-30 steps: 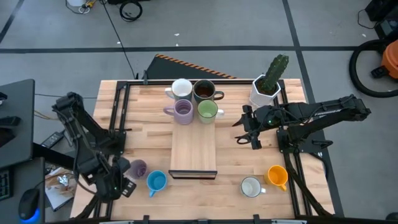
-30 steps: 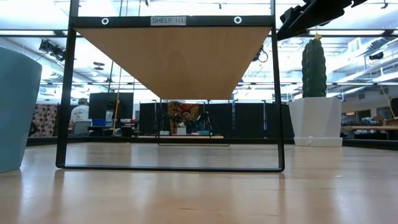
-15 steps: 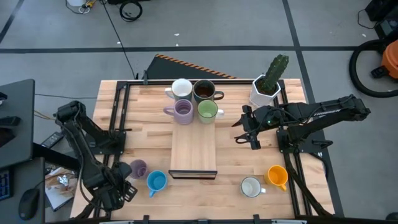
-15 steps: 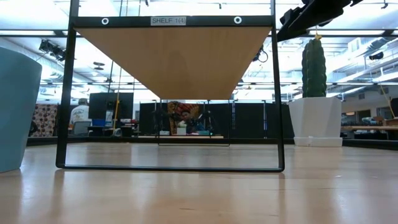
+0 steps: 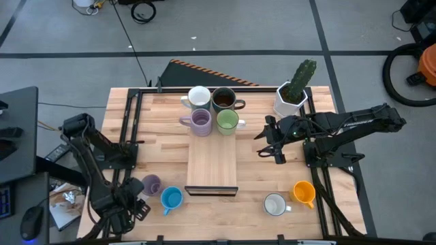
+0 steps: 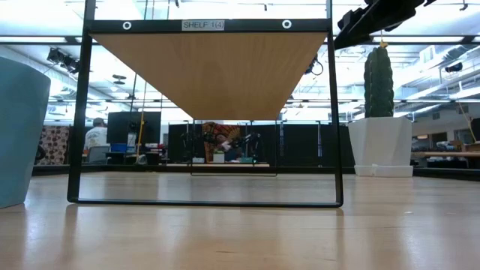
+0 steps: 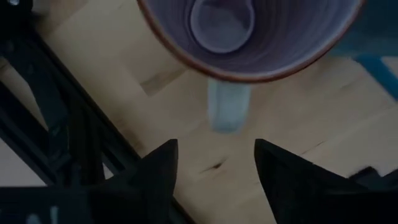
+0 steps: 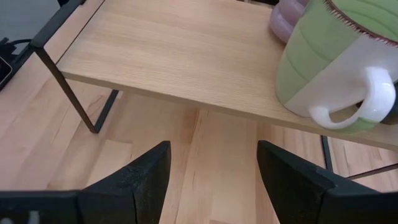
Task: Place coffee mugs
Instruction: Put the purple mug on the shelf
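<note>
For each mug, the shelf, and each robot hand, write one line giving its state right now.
Left hand: open, empty, beside purple mug.
Right hand: open, empty, facing shelf.
White, brown, lilac, green mugs: upright on shelf.
Blue, white, orange mugs: upright on table.

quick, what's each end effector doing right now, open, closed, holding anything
Left end effector: open, empty, by the lilac mug.
Right end effector: open, empty, beside the shelf.
</note>
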